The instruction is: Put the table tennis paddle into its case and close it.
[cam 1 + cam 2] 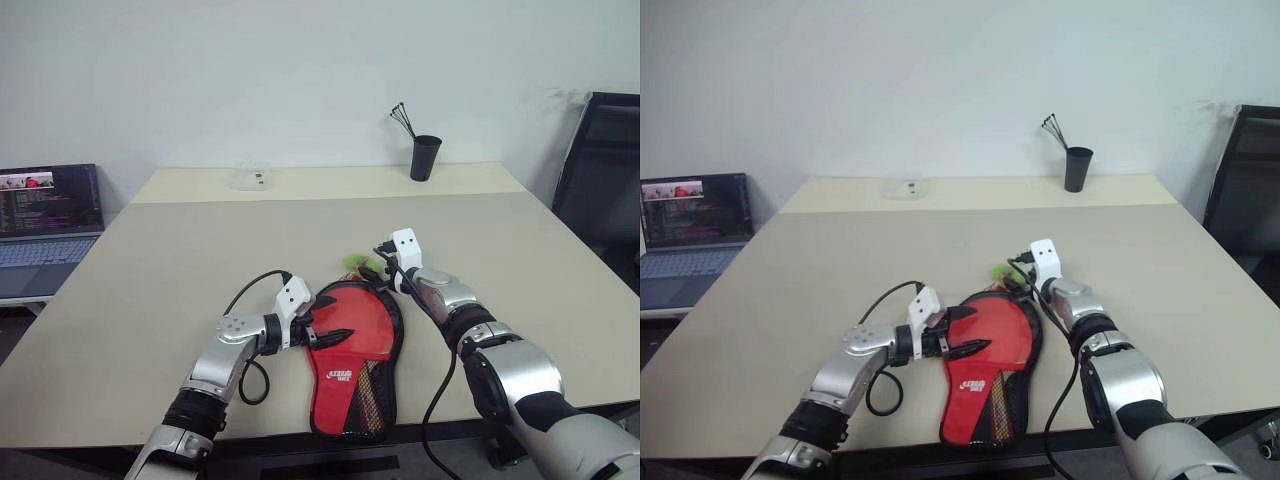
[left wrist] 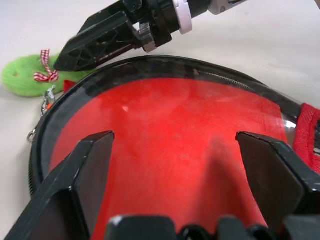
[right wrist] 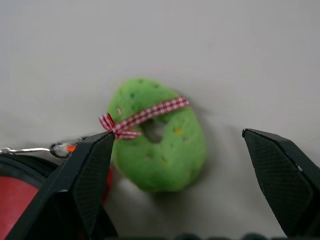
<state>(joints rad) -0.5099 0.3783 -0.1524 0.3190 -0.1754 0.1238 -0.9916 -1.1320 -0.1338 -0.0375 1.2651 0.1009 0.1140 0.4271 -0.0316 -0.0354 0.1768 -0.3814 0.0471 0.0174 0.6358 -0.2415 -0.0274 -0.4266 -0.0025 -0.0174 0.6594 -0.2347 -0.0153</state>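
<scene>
A: Status on the task?

B: The table tennis paddle (image 1: 352, 318) looks to be inside the case (image 1: 348, 385) already, red face showing thru the clear window, lying near the front edge of the surface (image 1: 150, 290). Zip not closed around the round end afaict, so closing's what's left.

A: Tools?

B: Left tool (image 2: 175, 165) spread wide, over the paddle's red face, holding nothing; can't tell if the fingers touch it. Right tool (image 3: 190, 185) also spread wide, empty, hovering at the case's far end w/ the green charm (image 3: 157, 135) between its fingers, not touching it.

A: Next?

B: Prob. grabbing the zip pull by the charm; case may need pinning down.
</scene>
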